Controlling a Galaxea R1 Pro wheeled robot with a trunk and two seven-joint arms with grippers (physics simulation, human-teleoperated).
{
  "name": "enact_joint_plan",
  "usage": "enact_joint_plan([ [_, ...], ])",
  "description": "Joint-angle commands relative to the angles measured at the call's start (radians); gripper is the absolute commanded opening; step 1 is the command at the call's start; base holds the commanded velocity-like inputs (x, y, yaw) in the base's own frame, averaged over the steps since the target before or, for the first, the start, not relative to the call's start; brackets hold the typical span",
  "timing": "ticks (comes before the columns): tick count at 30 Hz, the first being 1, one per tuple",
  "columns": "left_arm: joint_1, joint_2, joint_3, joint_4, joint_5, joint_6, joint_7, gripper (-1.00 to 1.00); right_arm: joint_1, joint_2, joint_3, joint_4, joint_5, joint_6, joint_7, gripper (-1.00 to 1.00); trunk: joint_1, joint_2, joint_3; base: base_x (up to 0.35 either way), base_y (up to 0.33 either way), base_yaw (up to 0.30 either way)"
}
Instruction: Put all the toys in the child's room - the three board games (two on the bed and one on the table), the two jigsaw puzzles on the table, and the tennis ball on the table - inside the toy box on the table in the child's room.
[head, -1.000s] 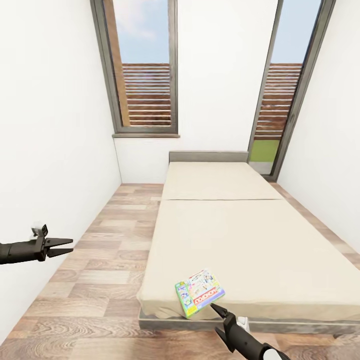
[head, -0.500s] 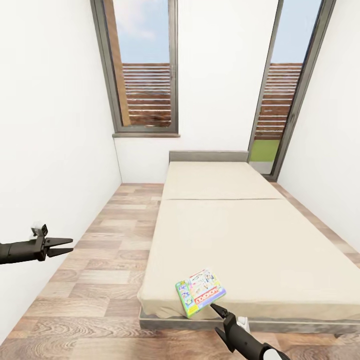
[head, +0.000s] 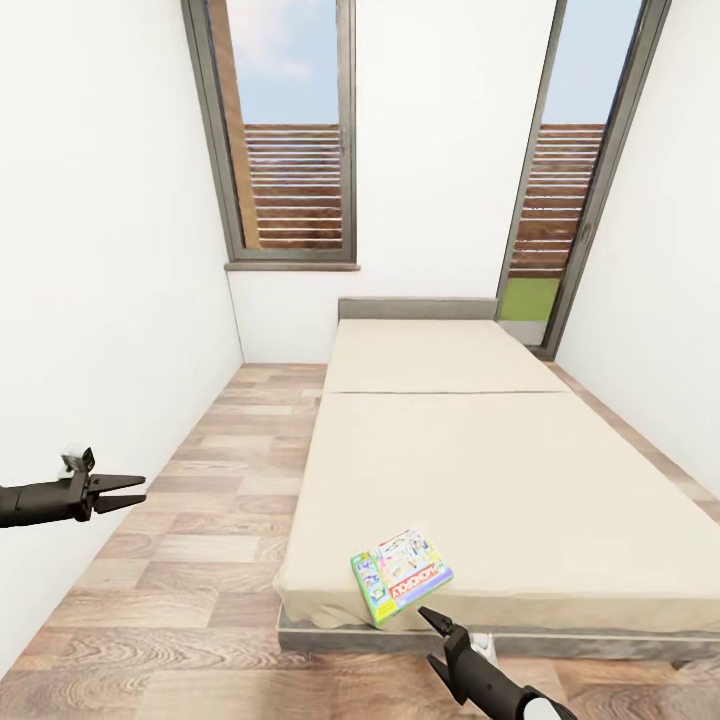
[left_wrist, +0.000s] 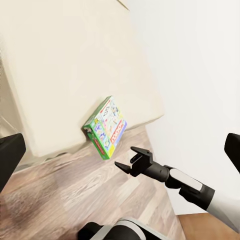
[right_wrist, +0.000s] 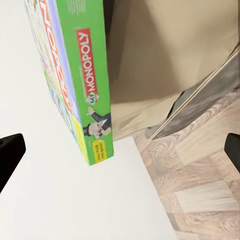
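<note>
right gripper (head: 432, 618) sits low near the foot of the bed (head: 480, 470), jaws spread wide, tips just short of the green-edged monopoly box (head: 400, 575) and not touching it. that board game lies flat on the mattress's near corner, hanging slightly over the edge. left gripper (head: 125, 491) hangs off over the wood floor (head: 200, 520) by the white wall, jaws open too. two tall windows (head: 290, 130) at the far end.

Board game (head: 401, 575): green-edged box, white lid printed in multicolour with a red logo band; the side panel reads "MONOPOLY" on red. Bed (head: 470, 470): plain beige mattress, grey frame. Floor (head: 200, 500): brown wood-grain planks. Walls (head: 100, 250): white. Window frames (head: 290, 262): dark grey. Grippers: black.
</note>
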Motion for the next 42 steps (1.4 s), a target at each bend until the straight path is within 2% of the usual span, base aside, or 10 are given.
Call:
enact_joint_plan([
  [1, -0.001, 0.001, -0.006, 0.001, 0.004, 0.011, -0.005, 1.00, -0.001, 0.002, -0.005, 0.000, -0.004, 0.007, 0.000, 1.00, 0.004, -0.008, -0.004, 0.000, 0.000, 0.000],
  [17, -0.001, 0.001, -0.003, 0.000, 0.003, 0.008, -0.005, 1.00, -0.001, 0.005, -0.005, -0.001, -0.002, 0.005, -0.005, 1.00, 0.008, -0.015, -0.007, 0.003, 0.003, 0.000],
  [42, -0.001, 0.000, 0.000, 0.000, 0.002, 0.007, -0.005, 1.00, -0.001, 0.007, -0.005, -0.001, -0.002, 0.004, -0.007, 1.00, 0.008, -0.015, -0.007, 0.090, 0.074, 0.000],
])
